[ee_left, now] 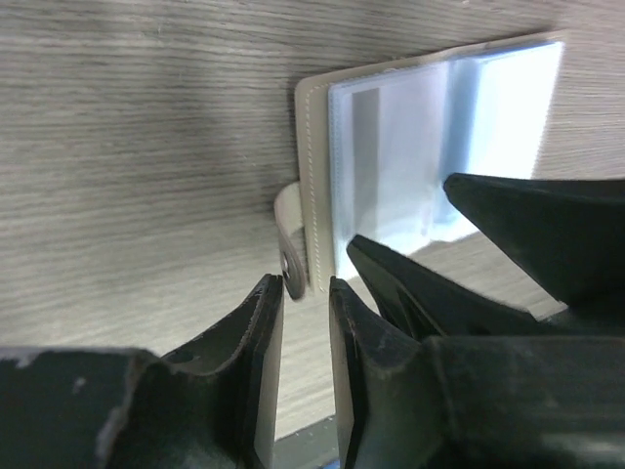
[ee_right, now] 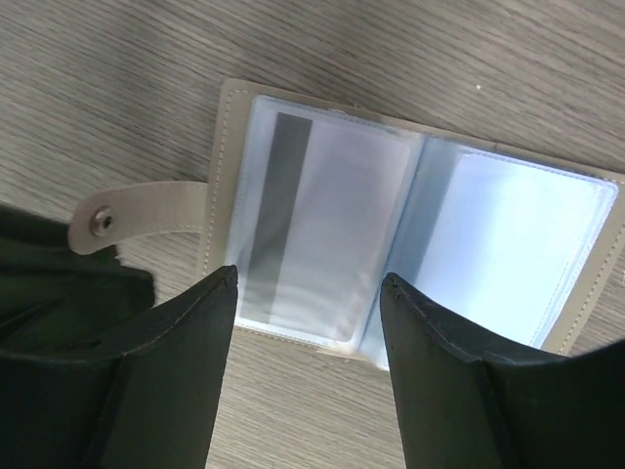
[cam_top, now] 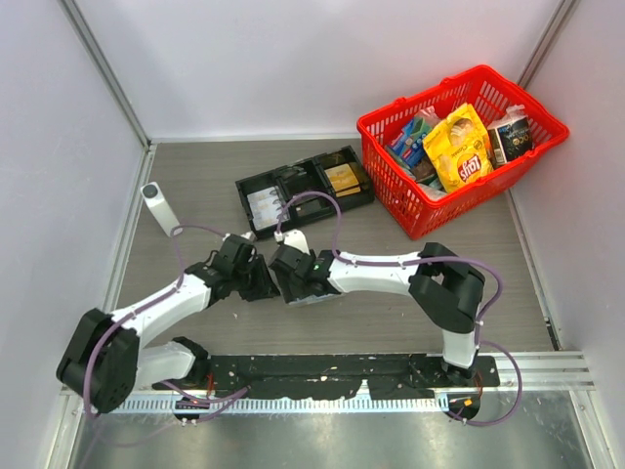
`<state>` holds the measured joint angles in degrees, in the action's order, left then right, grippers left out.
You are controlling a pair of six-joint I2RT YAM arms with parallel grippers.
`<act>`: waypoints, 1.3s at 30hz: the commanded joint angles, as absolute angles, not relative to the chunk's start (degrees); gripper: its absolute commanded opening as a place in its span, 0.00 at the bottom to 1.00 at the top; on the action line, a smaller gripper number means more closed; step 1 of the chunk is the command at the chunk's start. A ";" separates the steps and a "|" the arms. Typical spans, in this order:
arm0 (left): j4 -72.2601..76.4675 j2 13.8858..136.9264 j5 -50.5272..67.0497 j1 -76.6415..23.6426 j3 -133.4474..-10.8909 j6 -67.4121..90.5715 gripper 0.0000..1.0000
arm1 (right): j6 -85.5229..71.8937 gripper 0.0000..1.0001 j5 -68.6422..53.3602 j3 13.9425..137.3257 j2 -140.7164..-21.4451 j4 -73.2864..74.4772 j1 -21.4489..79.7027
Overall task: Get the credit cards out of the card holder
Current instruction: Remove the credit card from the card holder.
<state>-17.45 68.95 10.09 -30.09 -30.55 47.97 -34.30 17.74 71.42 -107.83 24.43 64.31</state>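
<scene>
Two pincers meet at your opened beige stitched card holder (ee_right: 223,147). The right pincer (ee_right: 310,278) gapes wide, empty, over its pale glossy rectangular credit card (ee_right: 332,225). The left pincer (ee_left: 305,285) is barely parted, holding nothing.

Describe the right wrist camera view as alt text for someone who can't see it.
An open card holder lies flat on a wood-grain table, a dark-striped card showing through its left clear sleeve. Its snap tab sticks out left; the right end effector hovers over its near edge, fingers apart.
</scene>
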 commanded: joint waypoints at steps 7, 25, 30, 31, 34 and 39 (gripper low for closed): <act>-27.25 59.85 8.16 -29.97 -41.12 48.43 0.29 | -36.65 0.65 6.43 61.44 -93.97 13.19 56.62; -15.91 82.60 17.05 -30.76 -45.00 49.13 0.15 | -38.23 0.27 -9.67 52.74 -97.99 -2.46 47.37; -13.63 87.35 17.32 -31.29 -43.42 48.61 0.14 | -38.93 0.28 -10.20 50.89 -100.02 -3.95 46.76; -13.45 88.15 17.05 -31.29 -43.07 48.43 0.14 | -39.20 0.29 -10.28 50.28 -100.02 -4.48 46.76; -13.18 90.87 16.87 -31.29 -42.19 47.90 0.13 | -39.64 0.31 -11.25 49.57 -100.63 -5.53 46.32; -13.18 92.64 16.35 -31.29 -40.08 47.55 0.09 | -40.25 0.31 -15.20 48.34 -101.16 -8.35 46.23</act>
<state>-13.54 90.19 18.72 -31.00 -43.09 49.12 -39.53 -12.12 49.56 -100.16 -5.37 46.46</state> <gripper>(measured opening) 0.103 0.311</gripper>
